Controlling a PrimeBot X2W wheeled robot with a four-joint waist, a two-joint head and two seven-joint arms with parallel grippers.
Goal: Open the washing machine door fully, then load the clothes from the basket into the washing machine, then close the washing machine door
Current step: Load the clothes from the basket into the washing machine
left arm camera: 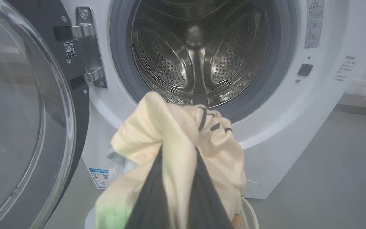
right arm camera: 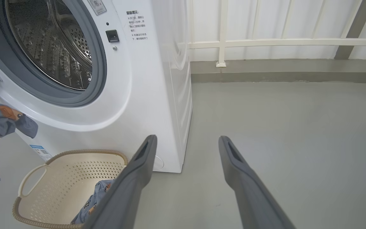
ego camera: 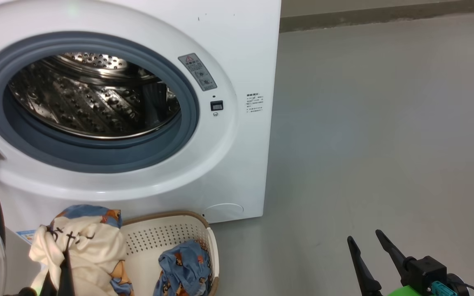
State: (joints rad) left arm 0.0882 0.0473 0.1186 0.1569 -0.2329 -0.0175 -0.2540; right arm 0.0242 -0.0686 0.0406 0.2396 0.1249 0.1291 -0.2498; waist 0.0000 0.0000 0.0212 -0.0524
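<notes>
The washing machine (ego camera: 237, 49) stands with its steel drum (ego camera: 93, 94) bare and the washing machine door (left arm camera: 21, 111) swung out to the left. My left gripper (left arm camera: 178, 149) is shut on a bunch of clothes (left arm camera: 170, 127), cream with blue bear-print cloth (ego camera: 82, 242), held up in front of the machine below the drum mouth. The basket (ego camera: 171, 236) sits on the floor against the machine, with another blue bear-print garment (ego camera: 185, 263) inside. My right gripper (ego camera: 366, 242) hangs open and empty over the floor to the right of the basket (right arm camera: 68, 178).
Grey floor (ego camera: 385, 144) stretches to the right of the machine. A white railing (right arm camera: 281, 41) on a low kerb runs behind it. The door's hinge bracket (left arm camera: 89, 47) sits at the drum mouth's left side.
</notes>
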